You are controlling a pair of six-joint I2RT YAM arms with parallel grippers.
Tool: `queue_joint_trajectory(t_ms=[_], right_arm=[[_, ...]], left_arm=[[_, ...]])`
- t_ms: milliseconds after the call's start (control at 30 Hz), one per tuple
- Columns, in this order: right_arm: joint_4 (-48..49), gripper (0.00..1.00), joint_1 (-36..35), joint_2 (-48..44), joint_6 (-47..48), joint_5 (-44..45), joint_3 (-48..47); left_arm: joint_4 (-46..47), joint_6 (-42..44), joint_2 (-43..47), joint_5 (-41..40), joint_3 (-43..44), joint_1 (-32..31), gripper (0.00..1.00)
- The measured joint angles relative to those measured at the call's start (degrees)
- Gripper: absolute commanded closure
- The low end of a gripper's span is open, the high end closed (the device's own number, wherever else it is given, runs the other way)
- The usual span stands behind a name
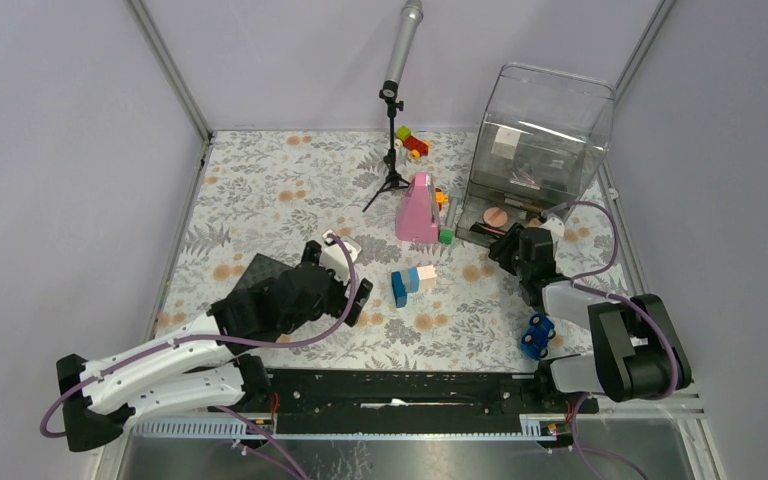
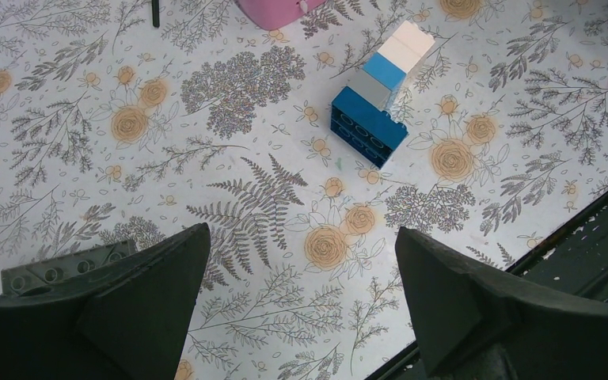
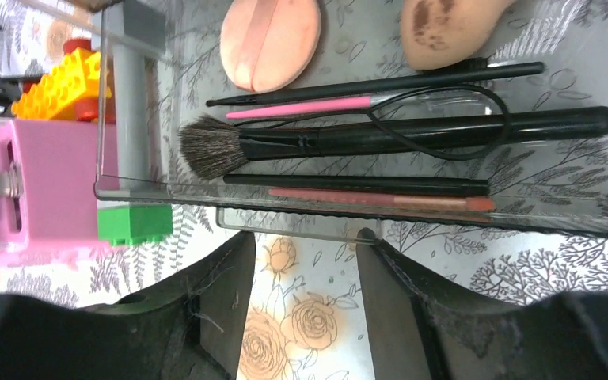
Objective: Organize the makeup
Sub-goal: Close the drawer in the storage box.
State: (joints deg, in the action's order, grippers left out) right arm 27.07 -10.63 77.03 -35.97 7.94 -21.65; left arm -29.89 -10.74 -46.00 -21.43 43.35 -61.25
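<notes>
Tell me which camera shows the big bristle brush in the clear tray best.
The right wrist view: the brush lies close up in the clear tray, bristles and black handle sharp. The top external view reduces it to dark streaks I cannot separate; the left wrist view misses it.

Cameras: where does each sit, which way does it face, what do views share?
Top external: fixed above and behind the arms, looking down on the floral table; shows both arms, left hand and right hand.
Left wrist: on the left arm, facing down at the blue-and-white block stack; its open fingers frame the bottom.
Right wrist: on the right arm, facing the clear drawer holding a black brush and peach sponge; its fingers at bottom.
Shared: pink object in all three; block stack in top external and left wrist.
</notes>
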Motion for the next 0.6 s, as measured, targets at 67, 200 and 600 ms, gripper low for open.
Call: queue_joint_trajectory(t_ms=[67, 200, 600], right_arm=[[1.49, 0.42, -0.04, 0.81, -0.42, 1.44, -0.04], [3.21, 0.42, -0.09, 3.34, -0.81, 3.76, -0.74], [10.08, 0.41, -0.13, 7.43, -1.64, 10.95, -2.6]], left_arm=[[0.02, 0.02, -0.13, 0.11, 0.0, 0.15, 0.02], [0.04, 0.07, -0.63, 0.31, 0.0, 0.39, 0.02], [0.02, 0.28, -0.98, 0.72, 0.0, 0.98, 0.02]])
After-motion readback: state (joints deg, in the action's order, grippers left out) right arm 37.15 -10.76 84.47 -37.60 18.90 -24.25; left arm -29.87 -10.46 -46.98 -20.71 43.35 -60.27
